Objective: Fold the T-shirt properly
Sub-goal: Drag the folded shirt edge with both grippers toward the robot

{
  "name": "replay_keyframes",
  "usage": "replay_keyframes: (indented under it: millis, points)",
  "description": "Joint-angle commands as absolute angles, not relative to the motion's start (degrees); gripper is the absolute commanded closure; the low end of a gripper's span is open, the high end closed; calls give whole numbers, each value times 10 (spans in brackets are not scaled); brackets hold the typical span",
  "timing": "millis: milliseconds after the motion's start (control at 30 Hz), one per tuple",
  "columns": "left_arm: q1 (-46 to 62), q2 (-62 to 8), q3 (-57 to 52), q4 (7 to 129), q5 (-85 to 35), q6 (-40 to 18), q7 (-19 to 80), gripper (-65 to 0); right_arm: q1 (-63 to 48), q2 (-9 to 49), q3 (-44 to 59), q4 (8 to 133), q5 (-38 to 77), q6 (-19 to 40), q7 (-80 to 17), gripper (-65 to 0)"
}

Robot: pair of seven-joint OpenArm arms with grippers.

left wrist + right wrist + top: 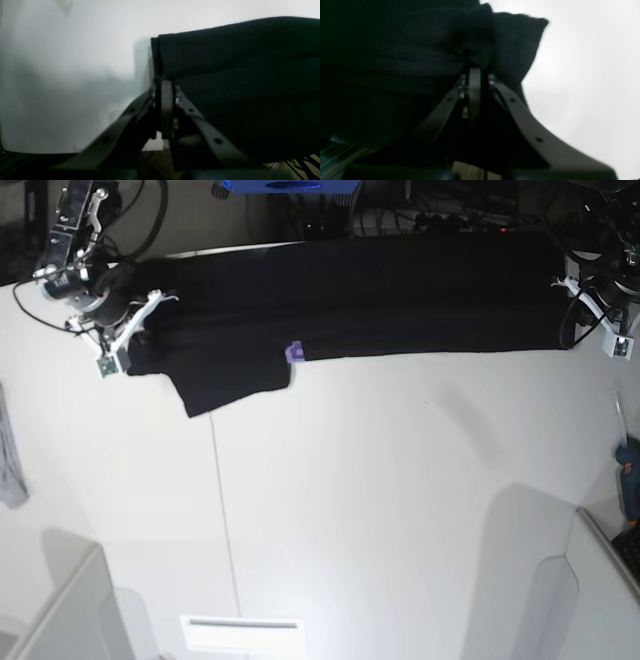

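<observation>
The left gripper [165, 82] has its jaws pressed together on an edge of the T-shirt [350, 295], the black cloth bunched into a thick roll right above the fingertips and falling away to one side of them. The right gripper [475, 71] is doing the same thing at the other end: jaws closed on a gathered corner, with a loose flap sticking out past the fingers.

From the base view the shirt is pulled out long between the two grippers, a dark band running along the far edge of the white table [380, 510]. One part, I'd guess a sleeve, droops out of the band close to the right gripper, and a little purple patch [294, 351] shows just beyond that flap, further along toward the left gripper.

To do this step well, I'd say both arms need to travel together and at the same height, so the span between them stays taut without being stretched. If one leads, the band will twist and the fold line will come out crooked. The hanging part near the right gripper is the worry: it could get trapped under the fold, so it wants laying flat or tucking in. Both pinches hold bunched cloth, so a layer might slip free if pulled hard.

A small grey cloth [10, 465] lies at the table's edge, well away from either gripper.
</observation>
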State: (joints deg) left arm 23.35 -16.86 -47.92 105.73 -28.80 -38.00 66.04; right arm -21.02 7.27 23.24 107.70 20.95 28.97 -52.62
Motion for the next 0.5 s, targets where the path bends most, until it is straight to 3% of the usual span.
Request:
replay_keyframes:
  millis: [0, 467]
  points:
    - [235, -181, -482, 1066, -287, -381, 654, 0, -214, 77, 235, 1090, 213, 288, -517, 0]
    - [260, -182, -479, 1062, -287, -378, 652, 0, -219, 75, 235, 1090, 210, 286, -516, 0]
